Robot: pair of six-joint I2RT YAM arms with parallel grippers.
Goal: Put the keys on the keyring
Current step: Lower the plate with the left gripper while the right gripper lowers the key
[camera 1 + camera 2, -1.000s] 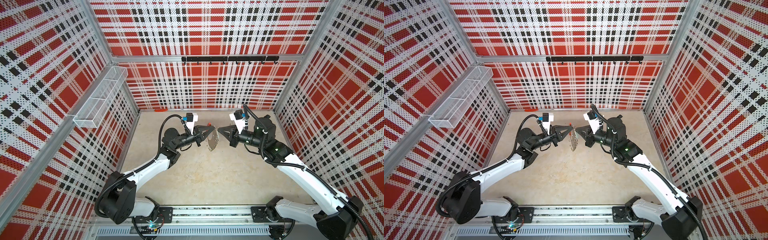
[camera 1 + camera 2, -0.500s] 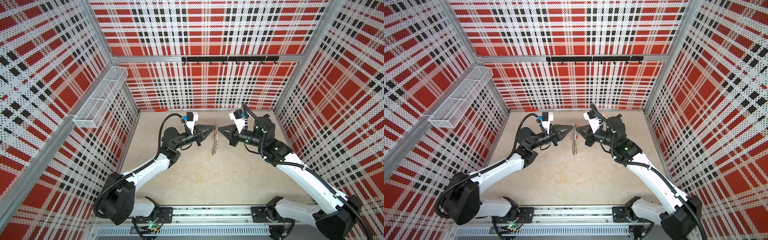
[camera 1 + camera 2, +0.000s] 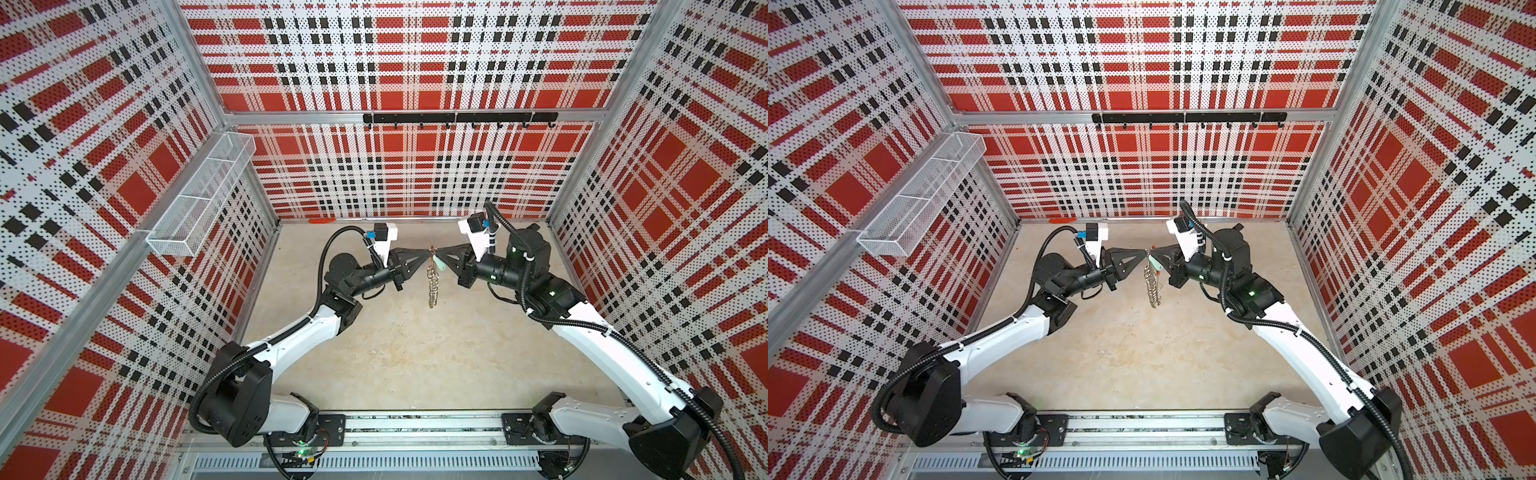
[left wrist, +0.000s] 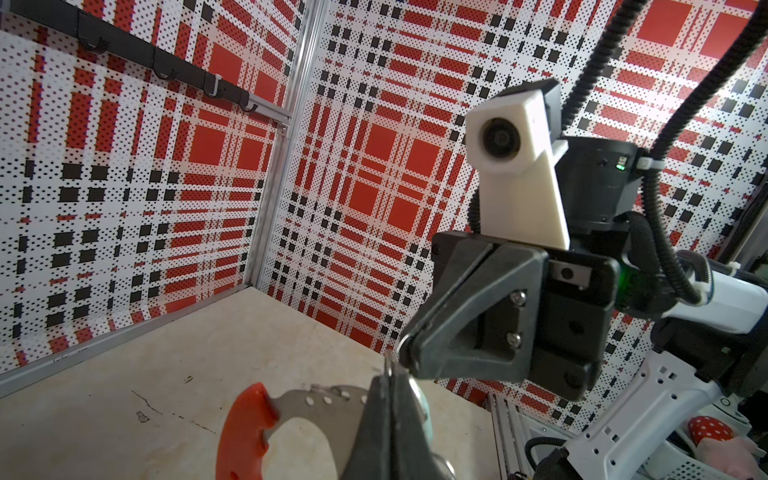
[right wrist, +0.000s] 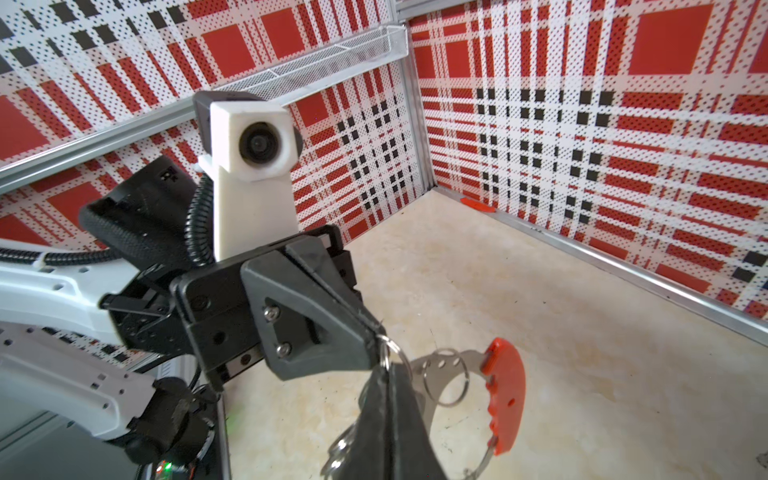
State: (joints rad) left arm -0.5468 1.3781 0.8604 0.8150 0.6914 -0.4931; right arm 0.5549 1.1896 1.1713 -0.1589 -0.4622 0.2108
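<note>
Aloft, left fingers (image 3: 417, 254) clamped on keyring (image 3: 432, 286), right fingers (image 3: 451, 253) pinched shut beside, keys (image 3: 439, 264) dangling, wall basket (image 3: 199, 199).

**Cell backdrop**

Red/black/white plaid perforated walls (image 3: 395, 62) on three sides. Black hook rail (image 3: 457, 118) sits high behind the left claw (image 3: 428, 252). White mesh basket (image 3: 199, 199) hangs on that claw's side wall. Stained beige table (image 3: 415, 365) lies below.

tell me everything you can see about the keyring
The keyring is a big hoop: a flat silvery metal band punched with small holes, a red curved plastic section, and thin wire loops along its rim. It hangs in the air, edge-on in both top views, clear of the table, its top held where the shut left gripper and right gripper meet; which grips it is unclear.
</note>
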